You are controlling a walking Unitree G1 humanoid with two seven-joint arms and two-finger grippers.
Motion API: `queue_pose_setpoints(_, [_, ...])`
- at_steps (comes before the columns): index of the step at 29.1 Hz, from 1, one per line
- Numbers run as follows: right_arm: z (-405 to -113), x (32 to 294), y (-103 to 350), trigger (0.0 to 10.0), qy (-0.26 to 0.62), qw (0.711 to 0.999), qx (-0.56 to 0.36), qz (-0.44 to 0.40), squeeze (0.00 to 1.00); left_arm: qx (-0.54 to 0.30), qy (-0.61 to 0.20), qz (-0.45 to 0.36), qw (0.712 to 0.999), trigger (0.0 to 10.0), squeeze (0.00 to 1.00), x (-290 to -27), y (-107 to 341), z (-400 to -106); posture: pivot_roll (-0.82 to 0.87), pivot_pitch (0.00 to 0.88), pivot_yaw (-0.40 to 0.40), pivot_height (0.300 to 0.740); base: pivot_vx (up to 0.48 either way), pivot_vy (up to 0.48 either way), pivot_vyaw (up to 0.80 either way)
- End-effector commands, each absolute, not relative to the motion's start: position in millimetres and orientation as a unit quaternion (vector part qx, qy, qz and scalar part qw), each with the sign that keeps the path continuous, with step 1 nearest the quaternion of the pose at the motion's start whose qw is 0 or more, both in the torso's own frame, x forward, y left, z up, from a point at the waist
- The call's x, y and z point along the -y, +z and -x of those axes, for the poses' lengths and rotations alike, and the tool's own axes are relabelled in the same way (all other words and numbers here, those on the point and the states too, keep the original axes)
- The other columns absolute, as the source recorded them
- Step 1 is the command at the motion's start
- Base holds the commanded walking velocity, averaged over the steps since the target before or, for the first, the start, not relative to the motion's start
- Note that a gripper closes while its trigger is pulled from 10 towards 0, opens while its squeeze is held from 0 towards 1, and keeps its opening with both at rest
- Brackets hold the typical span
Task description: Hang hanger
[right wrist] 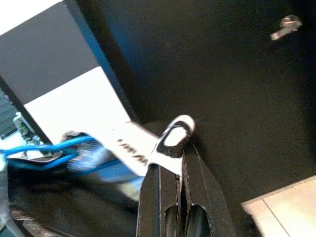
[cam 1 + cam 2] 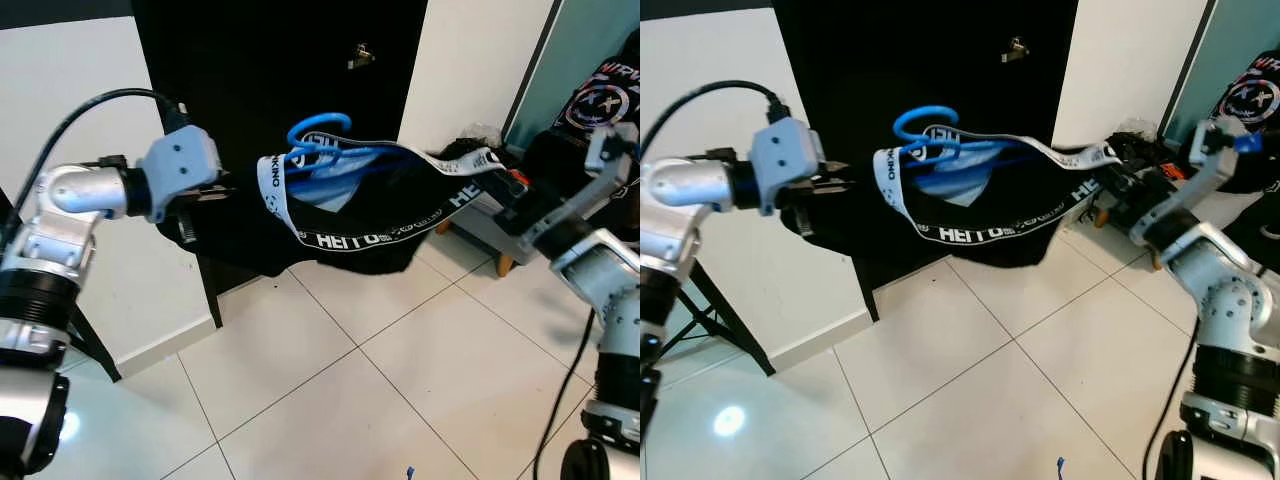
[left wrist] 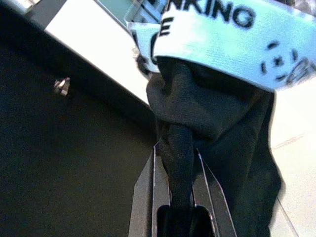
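Observation:
A black garment (image 2: 365, 225) with a white lettered band hangs stretched between my two grippers, in front of a black door. A blue hanger (image 2: 318, 132) sits inside its neck, hook sticking up. My left gripper (image 2: 205, 195) is shut on the garment's black cloth (image 3: 180, 148) at the left end. My right gripper (image 2: 497, 172) is shut on the white band (image 1: 173, 138) at the right end. A small metal handle (image 2: 360, 55) is fixed high on the door, above and to the right of the hanger's hook.
The black door (image 2: 260, 80) stands between white walls. White tiled floor (image 2: 380, 390) lies below. A low bench with clothes (image 2: 480, 215) stands at the right, with another dark printed garment (image 2: 600, 95) behind it. A black stand leg (image 2: 90, 345) is at the left.

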State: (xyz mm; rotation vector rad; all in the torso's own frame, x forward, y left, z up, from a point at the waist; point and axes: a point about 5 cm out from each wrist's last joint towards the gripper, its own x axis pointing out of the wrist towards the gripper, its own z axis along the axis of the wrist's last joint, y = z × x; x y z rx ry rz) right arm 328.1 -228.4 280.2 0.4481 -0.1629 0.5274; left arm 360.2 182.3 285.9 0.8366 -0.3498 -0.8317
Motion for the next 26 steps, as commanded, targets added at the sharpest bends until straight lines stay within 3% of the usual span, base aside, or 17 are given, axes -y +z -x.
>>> queue_pose_setpoints(1, [-328,217,289,0.0,0.275,0.935,0.085,-0.207,0.00,0.152,-0.380,-0.386,0.826,10.0,0.00,-175,276,-362,0.03,0.013,-0.024,0.740,0.000,0.000,0.00])
queue_pose_setpoints(11, [-326,205,293,0.0,0.293,0.932,0.079,-0.198,0.00,0.103,-0.370,-0.375,0.843,10.0,0.00,-160,242,-365,0.03,0.017,-0.024,0.740,0.000,0.000,0.00])
queue_pose_setpoints(20, [-308,172,267,0.0,0.378,0.914,0.005,-0.146,0.00,-0.026,-0.295,-0.303,0.906,10.0,0.00,-175,203,-376,0.02,0.023,-0.021,0.740,0.000,0.000,0.00])
queue_pose_setpoints(26, [-298,162,260,0.0,0.414,0.903,-0.019,-0.112,0.00,-0.034,-0.278,-0.281,0.918,10.0,0.00,-178,203,-376,0.02,0.023,-0.022,0.740,0.000,0.000,0.00])
